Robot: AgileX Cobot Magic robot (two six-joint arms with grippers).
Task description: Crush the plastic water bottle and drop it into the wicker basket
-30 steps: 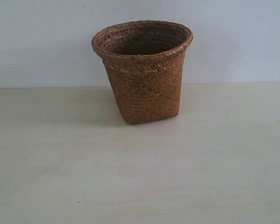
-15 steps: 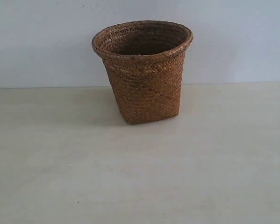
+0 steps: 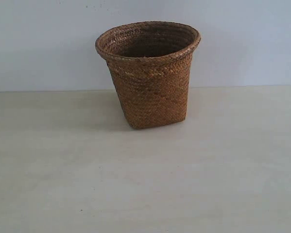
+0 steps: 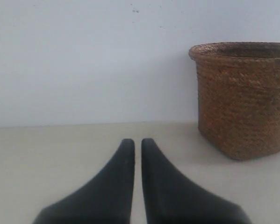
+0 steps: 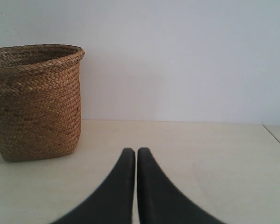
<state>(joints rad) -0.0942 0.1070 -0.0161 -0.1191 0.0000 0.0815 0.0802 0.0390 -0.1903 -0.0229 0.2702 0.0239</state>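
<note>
The brown wicker basket [image 3: 150,77] stands upright on the pale table, a little behind the middle of the exterior view. It also shows in the left wrist view, the wicker basket [image 4: 245,100], and in the right wrist view, the wicker basket [image 5: 34,102]. The plastic water bottle shows in no frame; the basket's inside is mostly hidden. My left gripper [image 4: 138,142] is shut with nothing between its black fingers, high over the table and well short of the basket. My right gripper [image 5: 136,151] is shut and empty too. Neither gripper appears in the exterior view.
A plain light wall [image 3: 43,43] stands behind the table [image 3: 135,184]. In the right wrist view a table edge or seam [image 5: 276,137] runs along one side.
</note>
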